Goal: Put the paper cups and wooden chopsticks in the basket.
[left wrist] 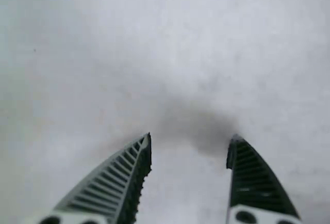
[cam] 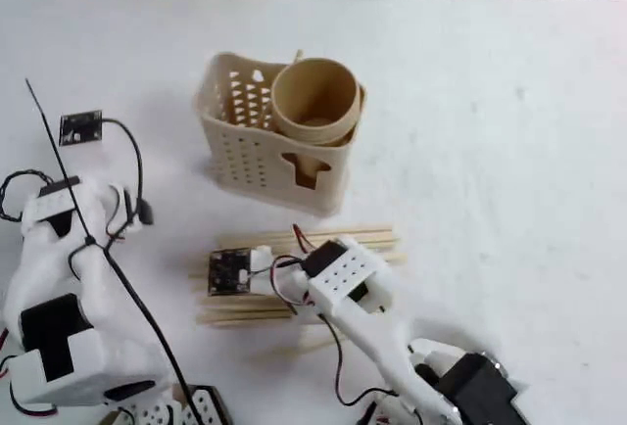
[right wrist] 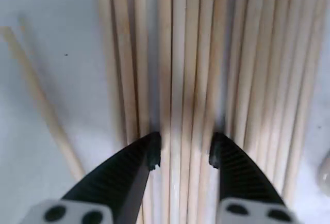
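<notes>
Right gripper point(right wrist: 183, 152): fingers were spread partway, tips down on the bundle, bracketing a few sticks; it looked unclenched, with nothing lifted.
Wooden chopsticks point(right wrist: 196, 53): lay side by side flat on the table, below the basket in the lower middle of the high view point(cam: 338, 240), partly under the right arm's wrist.
Stray chopstick point(right wrist: 41, 100): lay apart from the bundle, at an angle to it.
Paper cups point(cam: 315, 100): were nested together and already inside the basket, mouth upward, in the upper middle of the high view.
Basket point(cam: 245, 165): cream, perforated, stood upright just above the chopsticks, near them but not touching.
Left gripper point(left wrist: 188, 146): was released, jaws wide apart over bare table, holding nothing.
Left arm point(cam: 69, 278): sat folded at the lower left of the high view, well apart from the basket and sticks.
Table point(cam: 509, 151): was covered in white.
Step in hand: the cups seemed done; the grasp on the chopsticks was being set up.
Next move: likely needed the fingers closing firmly on the bracketed sticks, a level lift, then a tilt to stand them in the basket beside the cups; loose sticks could slip or roll.
Writing: no readable print or label showed anywhere.
</notes>
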Controlling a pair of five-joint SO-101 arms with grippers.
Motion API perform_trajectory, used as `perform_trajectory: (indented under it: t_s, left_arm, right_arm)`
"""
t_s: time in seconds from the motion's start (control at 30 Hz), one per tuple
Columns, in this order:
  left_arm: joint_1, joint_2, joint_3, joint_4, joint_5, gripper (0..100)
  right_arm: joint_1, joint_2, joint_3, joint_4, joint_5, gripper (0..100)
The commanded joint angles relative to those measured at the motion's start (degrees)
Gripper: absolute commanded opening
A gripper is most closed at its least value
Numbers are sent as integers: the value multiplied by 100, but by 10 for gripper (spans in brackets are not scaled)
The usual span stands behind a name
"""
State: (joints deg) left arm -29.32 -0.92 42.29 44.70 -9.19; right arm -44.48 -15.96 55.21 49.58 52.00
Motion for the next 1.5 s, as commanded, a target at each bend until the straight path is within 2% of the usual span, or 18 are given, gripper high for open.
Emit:
perform_trajectory:
  t_s: [0.0, 0.13, 0.33, 0.9, 1.13, 1.27, 1.47]
  left_arm:
    - [-75, 4, -229, -79, 26, 242]
    - [-75, 4, -229, -79, 26, 242]
    - [-66, 13, -229, -79, 26, 242]
    - [-66, 13, -229, -79, 26, 242]
    - [-66, 13, -229, -79, 35, 242]
    - [-66, 13, -229, -79, 35, 242]
    - [-57, 13, -229, -79, 44, 242]
  right_arm:
    - [-22, 4, -229, -286, -220, 120]
    - [-22, 22, -220, -356, -273, 50]
    - [-13, -22, -273, -321, -484, 17]
    - [303, -1604, -615, 620, -686, 15]
    - [637, -2299, -2127, 1244, -1732, 15]
    - [620, -2308, -3007, 1516, -2066, 15]
    - [620, -2264, -4220, 1367, -2444, 15]
